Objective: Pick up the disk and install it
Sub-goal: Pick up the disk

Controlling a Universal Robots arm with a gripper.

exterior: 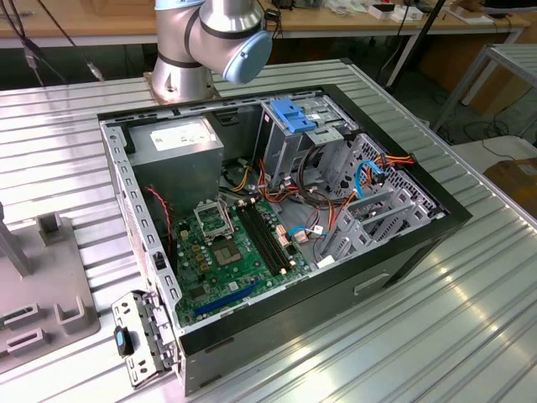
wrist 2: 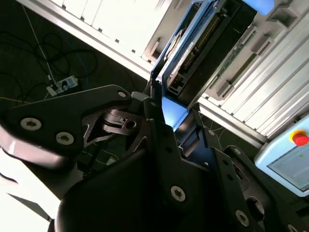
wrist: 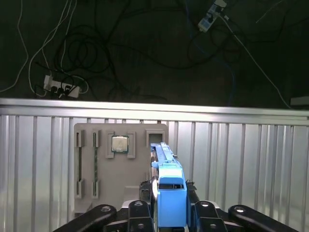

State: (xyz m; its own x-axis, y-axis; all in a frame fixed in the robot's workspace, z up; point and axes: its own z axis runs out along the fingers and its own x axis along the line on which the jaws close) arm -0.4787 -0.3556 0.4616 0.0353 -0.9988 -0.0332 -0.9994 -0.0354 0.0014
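In both wrist views the disk [wrist: 171, 199] sits edge-on between the black fingers [wrist: 145, 191], its light-blue plastic bracket facing the camera. My gripper [wrist: 170, 186] is shut on it. In the second wrist view the disk [wrist 2: 186, 53] shows its dark side and a row of connector pins beyond the gripper [wrist 2: 176, 121]. The open computer case [exterior: 403, 252] lies on the ribbed metal table, with a drive cage with a blue latch [exterior: 294, 113] at its far side. In the exterior view the arm's base [exterior: 201, 42] stands behind the case.
A grey parts fixture [wrist: 120, 164] holding a processor chip [wrist: 119, 144] and memory sticks lies on the table below the disk. The power-supply box [exterior: 180, 138], motherboard [exterior: 235, 243] and loose cables fill the case. Floor cables and power strips lie past the table edge.
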